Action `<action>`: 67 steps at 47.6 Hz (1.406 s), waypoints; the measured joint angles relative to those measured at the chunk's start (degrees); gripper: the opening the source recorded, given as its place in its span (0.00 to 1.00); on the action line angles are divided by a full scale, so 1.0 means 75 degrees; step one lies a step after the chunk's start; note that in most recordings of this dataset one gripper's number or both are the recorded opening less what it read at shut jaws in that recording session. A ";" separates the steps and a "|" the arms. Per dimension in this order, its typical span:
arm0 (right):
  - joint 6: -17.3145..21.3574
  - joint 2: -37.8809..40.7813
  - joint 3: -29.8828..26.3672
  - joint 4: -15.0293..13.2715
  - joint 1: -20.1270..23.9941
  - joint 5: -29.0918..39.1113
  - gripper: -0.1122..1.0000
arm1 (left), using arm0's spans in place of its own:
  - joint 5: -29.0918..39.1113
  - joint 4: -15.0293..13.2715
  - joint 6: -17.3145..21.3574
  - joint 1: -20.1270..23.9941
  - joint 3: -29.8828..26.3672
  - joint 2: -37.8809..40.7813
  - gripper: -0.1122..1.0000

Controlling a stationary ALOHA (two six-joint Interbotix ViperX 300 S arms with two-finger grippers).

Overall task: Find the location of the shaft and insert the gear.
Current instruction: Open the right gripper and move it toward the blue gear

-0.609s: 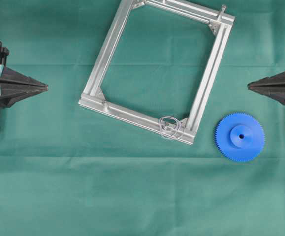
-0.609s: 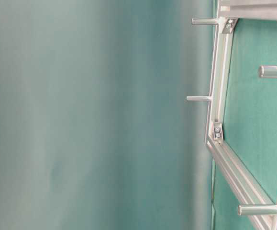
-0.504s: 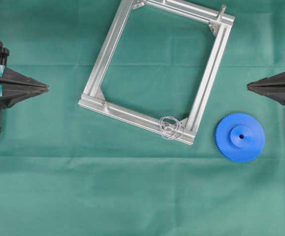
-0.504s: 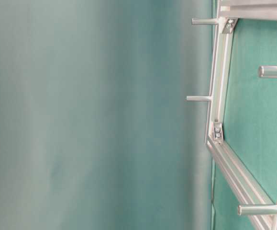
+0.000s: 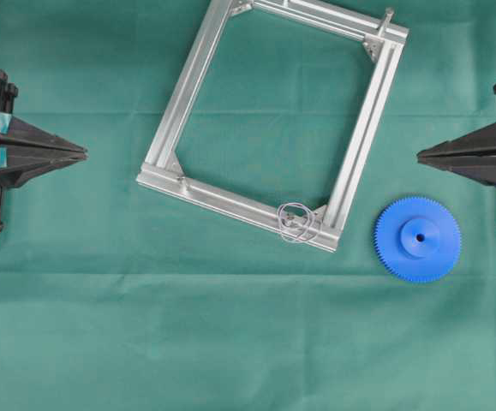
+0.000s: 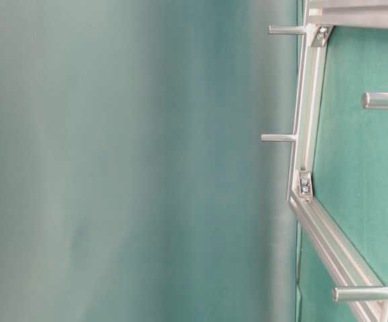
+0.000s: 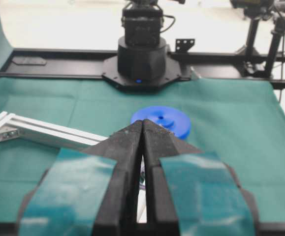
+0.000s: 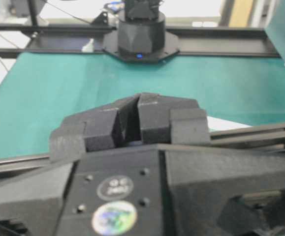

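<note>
Green cloth (image 5: 230, 342) over the whole table, creased in faint straight lines. At the left edge of the overhead view, left gripper (image 5: 83, 152) high over the cloth, tips pointing toward the centre, jaws clenched together on nothing; teal tape (image 7: 66, 187) wrapped round both fingers in the wrist view. Right of it, upper centre, a silver metal frame (image 5: 188, 94) lying flat and turned at an angle. At the frame's lower right corner, the shaft (image 5: 291, 218), upright, ringed by loose grey wire loops (image 5: 303, 231). Another bare pin (image 5: 387, 17) standing at the frame's top right corner. Further right, lower right of the view, the gear (image 5: 417, 238) flat on the cloth, hub up, near the frame's corner but clear of it. At the right edge, right gripper (image 5: 419, 157) also high and level, tips toward the centre, jaws pressed shut and empty, above and just right of the gear in the picture. Table-level view mostly blurred green, with frame rails and pins (image 6: 277, 138) along its right side.
</note>
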 measured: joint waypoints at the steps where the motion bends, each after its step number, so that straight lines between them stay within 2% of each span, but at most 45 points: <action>1: 0.0000 0.0000 0.0000 0.0000 0.0012 0.0000 0.13 | 0.0000 0.0000 -0.0012 0.0000 -0.0012 -0.0012 0.11; 6: 0.0000 0.0000 -0.0012 0.0000 0.0000 0.0023 0.29 | 0.0047 0.0000 -0.0012 -0.0012 -0.0012 -0.0012 0.11; 15: 0.0000 0.0000 -0.0059 0.0000 0.0000 0.0094 0.79 | 0.0059 -0.0012 -0.0012 -0.0012 0.0000 0.0000 0.11; 19: 0.0000 0.0000 -0.0082 0.0000 0.0000 0.0141 0.91 | 0.0070 -0.0012 -0.0012 0.0000 0.0000 0.0000 0.11; 30: 0.0000 0.0000 -0.0152 0.0000 0.0000 0.0187 0.92 | 0.0070 -0.0012 -0.0012 -0.0012 0.0000 0.0000 0.11; 42: 0.0082 0.0000 -0.0234 0.0000 0.0000 0.0809 0.92 | 0.0070 0.0000 -0.0012 -0.0012 0.0000 0.0000 0.11; 67: 0.1453 0.0047 -0.0762 0.0000 0.0012 0.4184 0.92 | 0.0176 0.0000 -0.0023 -0.0012 0.0000 0.0000 0.11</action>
